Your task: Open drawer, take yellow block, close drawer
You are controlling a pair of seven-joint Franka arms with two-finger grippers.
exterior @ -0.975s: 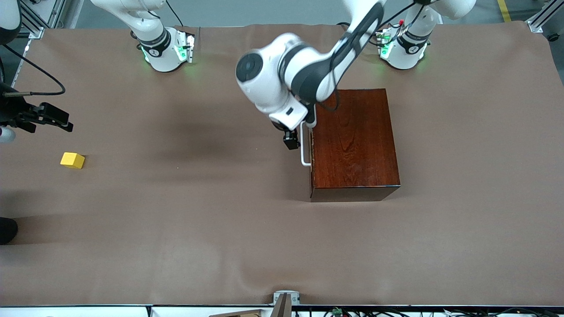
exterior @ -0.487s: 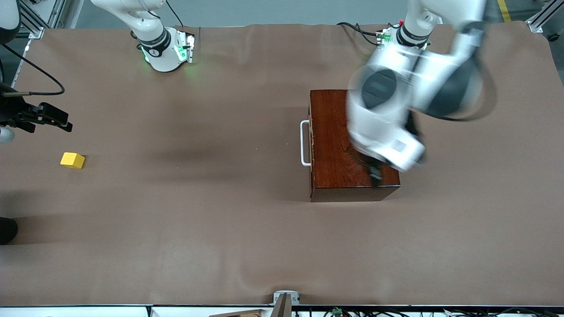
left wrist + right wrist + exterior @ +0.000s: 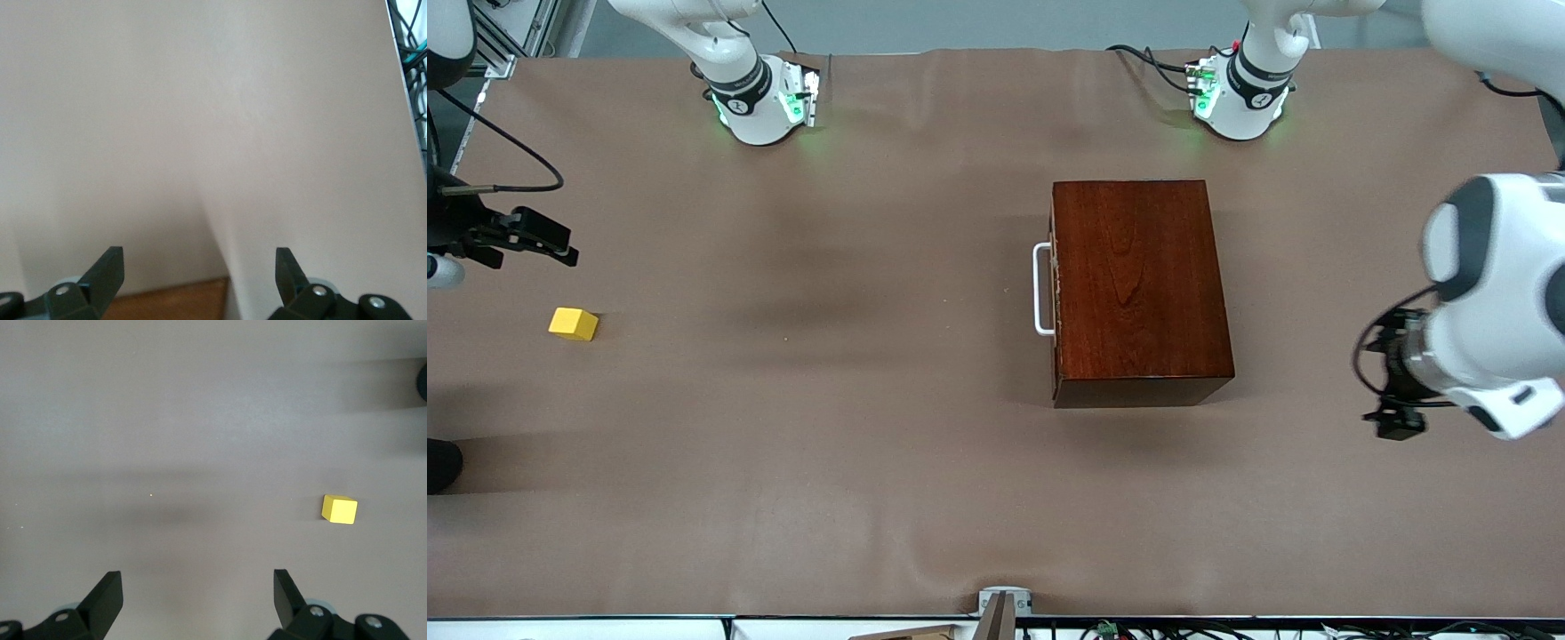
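The mahogany box [image 3: 1143, 284] stands on the table with its drawer [image 3: 1056, 293] shut; the white bar handle [image 3: 1040, 290] faces the right arm's end. The yellow block [image 3: 574, 324] lies on the bare table at the right arm's end, outside the drawer, and shows in the right wrist view [image 3: 339, 509]. My right gripper [image 3: 559, 247] is open and empty, over the table close to the block [image 3: 198, 580]. My left gripper [image 3: 1396, 422] is open and empty, over the table at the left arm's end, away from the box [image 3: 200, 257].
The brown table cover [image 3: 827, 400] spans the whole table. Both arm bases [image 3: 760, 98] stand along the edge farthest from the front camera. A strip of brown wood [image 3: 167, 303] shows between the left gripper's fingers in the left wrist view.
My left arm has swung from the drawer handle, over the box, out to the left arm's end of the table. The drawer stays shut. The right arm and the block have not moved.
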